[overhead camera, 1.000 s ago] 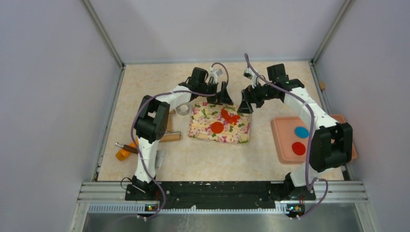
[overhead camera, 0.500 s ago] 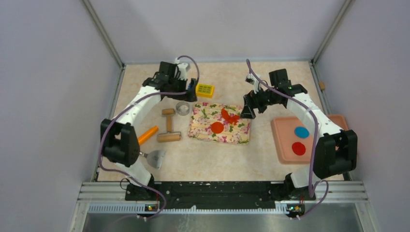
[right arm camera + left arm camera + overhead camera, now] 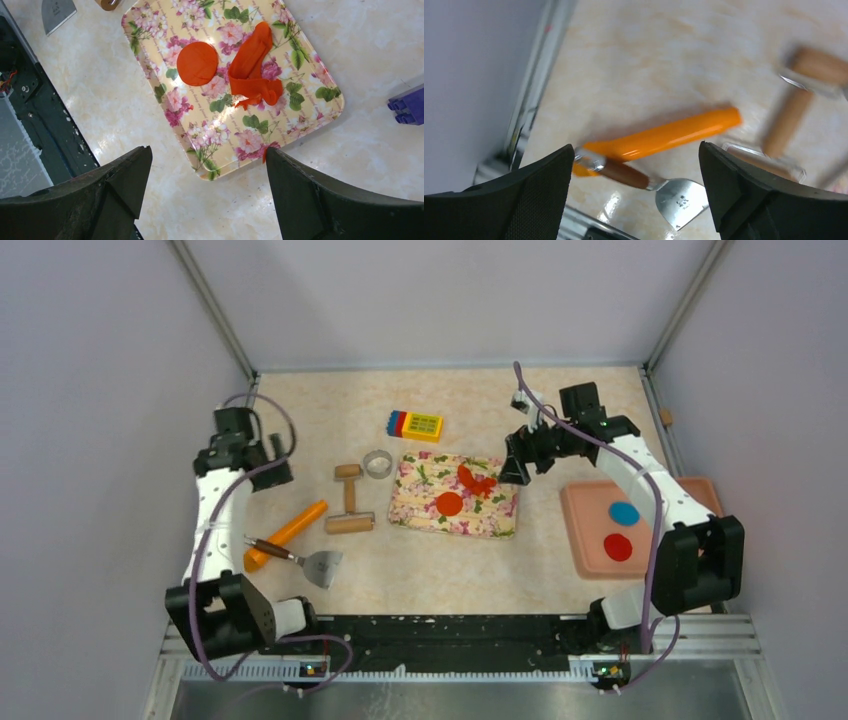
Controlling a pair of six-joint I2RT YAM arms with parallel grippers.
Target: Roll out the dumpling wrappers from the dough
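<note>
Two claws gape empty: left claw (image 3: 635,146) far left in the top view, right claw (image 3: 207,150) at the floral tray's (image 3: 305,112) upper-right corner; tray holds dough (image 3: 252,65) and one dumpling wrapper (image 3: 198,63).

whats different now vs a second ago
The left arm swung away from the far edge of the floral tray, out to the left, jaws open, now above the orange roller. That uncovered the toy block. Nothing was grasped or released. The right arm barely moved, jaws open by the tray's far right corner. The dough and the round wrapper lie as before.
</note>
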